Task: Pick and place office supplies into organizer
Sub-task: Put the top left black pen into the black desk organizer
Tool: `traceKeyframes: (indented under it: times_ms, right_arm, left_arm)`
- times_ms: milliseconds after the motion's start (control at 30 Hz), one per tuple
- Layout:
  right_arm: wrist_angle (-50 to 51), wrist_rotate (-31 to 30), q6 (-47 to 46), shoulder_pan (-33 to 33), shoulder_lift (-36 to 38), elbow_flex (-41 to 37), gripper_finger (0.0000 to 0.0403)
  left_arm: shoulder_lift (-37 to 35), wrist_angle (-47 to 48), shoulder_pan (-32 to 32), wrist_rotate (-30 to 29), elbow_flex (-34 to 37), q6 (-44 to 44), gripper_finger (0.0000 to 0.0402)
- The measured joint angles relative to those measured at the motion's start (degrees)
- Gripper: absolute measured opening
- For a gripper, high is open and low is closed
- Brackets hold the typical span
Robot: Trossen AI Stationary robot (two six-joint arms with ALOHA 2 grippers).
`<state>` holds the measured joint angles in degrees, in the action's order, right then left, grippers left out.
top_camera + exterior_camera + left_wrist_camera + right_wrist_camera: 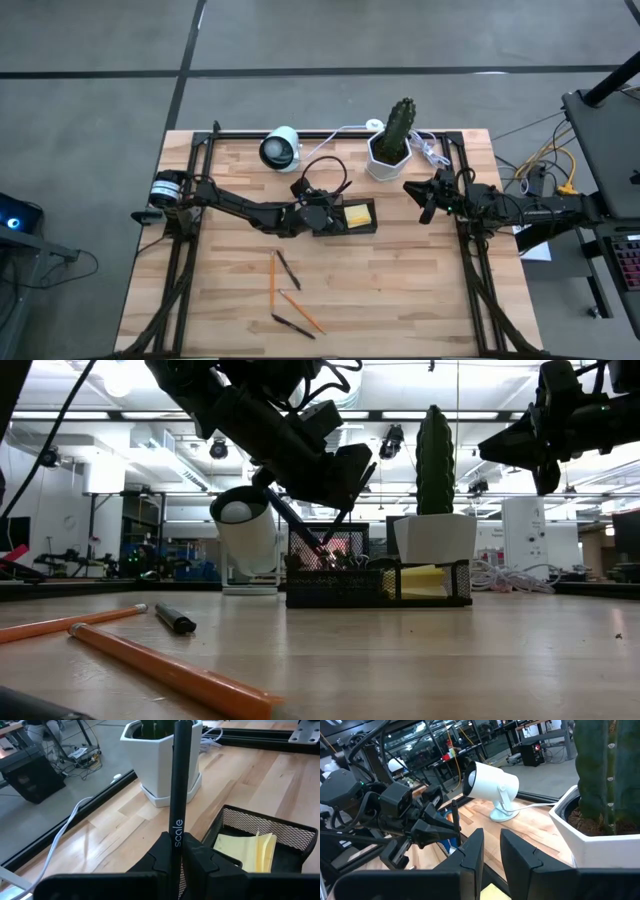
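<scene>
1. Seen from above, the left gripper [318, 212] sits over the left end of the black mesh organizer [362, 228] at mid-table. The right gripper [425, 200] hangs to the organizer's right, beside the white hexagonal cactus pot [386, 160].
2. Only the left wrist view makes the grip plain: the left claw's fingers [160, 855] are clamped on a black pen [177, 795] lettered "scale", which stands up between them. The same view shows the yellow sticky-note pad [245, 851] lying inside the organizer.
3. The table-level view adds height. The held pen slants down from the left gripper [335, 490] into the organizer [330, 586], and the right gripper [545, 455] hangs high above the tabletop, well clear of everything.
4. The right wrist view shows the right claw's fingers [475, 852] slightly parted with nothing between them. Farther off it catches the left arm and a white desk lamp [492, 785].
5. The overhead view alone takes in the supplies loose on the near part of the table: two orange pencils [272, 280] and two dark pens [288, 268]. The table-level view shows some of them close up, among them an orange pencil [170, 672].
</scene>
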<state>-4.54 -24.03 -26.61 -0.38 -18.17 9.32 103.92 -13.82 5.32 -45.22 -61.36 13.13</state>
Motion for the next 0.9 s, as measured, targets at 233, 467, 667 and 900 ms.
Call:
traceKeyframes:
  times_ms: [233,467,667,900]
  right_arm:
    - [0.0,0.0,0.0,0.0,0.0,0.0,0.0054]
    - [0.0,0.0,0.0,0.0,0.0,0.0,0.0054]
    - [0.0,0.0,0.0,0.0,0.0,0.0,0.0054]
    - [0.0,0.0,0.0,0.0,0.0,0.0,0.0054]
  left_arm:
    - [0.0,0.0,0.0,0.1,0.0,0.0,0.0049]
    - [0.0,-0.1,0.0,0.1,0.0,0.0,0.0094]
    - [0.0,-0.1,0.0,0.1,0.0,0.0,0.0109]
    - [-0.3,-0.6,0.0,0.2,0.0,0.0,0.011]
